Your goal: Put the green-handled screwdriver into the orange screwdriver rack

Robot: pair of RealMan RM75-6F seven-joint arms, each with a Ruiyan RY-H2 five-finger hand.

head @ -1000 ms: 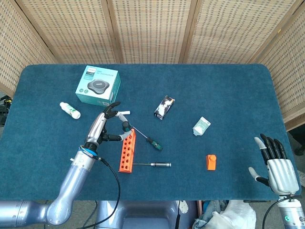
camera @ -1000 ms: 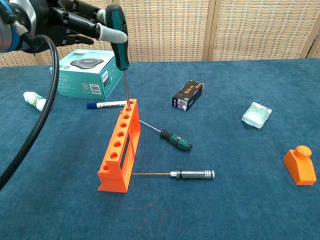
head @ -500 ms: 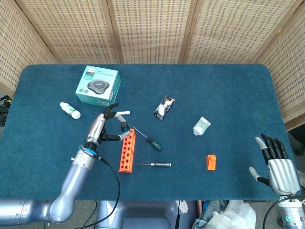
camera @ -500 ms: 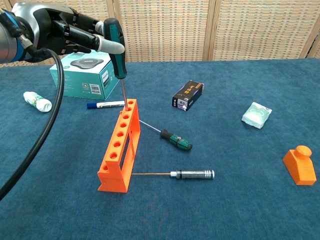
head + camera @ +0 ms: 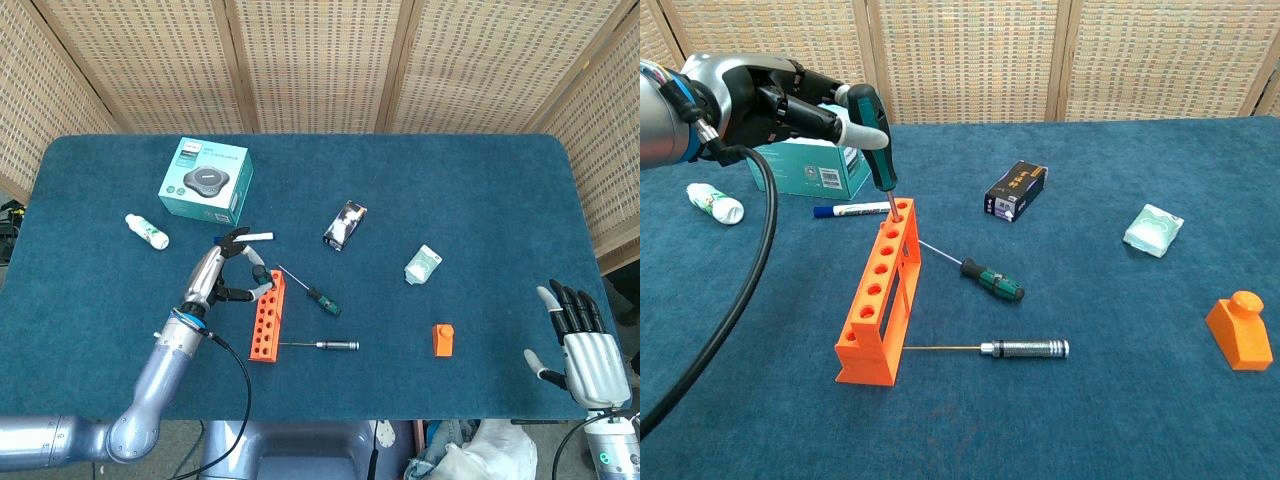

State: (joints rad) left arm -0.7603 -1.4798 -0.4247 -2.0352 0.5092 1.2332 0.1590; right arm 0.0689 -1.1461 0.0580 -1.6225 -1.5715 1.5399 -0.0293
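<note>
My left hand [image 5: 780, 100] grips a green-handled screwdriver [image 5: 875, 135] by its handle, nearly upright. Its shaft is sunk into the second-farthest hole of the orange rack [image 5: 880, 290], so the handle hangs just above the rack's top. In the head view the left hand [image 5: 222, 272] is at the far end of the rack [image 5: 266, 318], and the screwdriver's handle shows end-on between the fingertips. A smaller green-handled screwdriver [image 5: 990, 280] lies flat on the cloth to the right of the rack. My right hand [image 5: 585, 350] hovers at the table's front right, fingers spread and holding nothing.
A silver-handled driver [image 5: 1025, 348] lies by the rack's near end. Behind the rack are a blue marker [image 5: 852, 210] and a teal box [image 5: 810, 172]; a white bottle [image 5: 715, 203] lies left. A black box [image 5: 1017, 190], mint packet [image 5: 1153, 229] and orange block [image 5: 1241, 330] lie right.
My left hand has come down with the screwdriver, and the shaft has slid deeper into the rack's second-farthest hole. The right hand has not moved.
</note>
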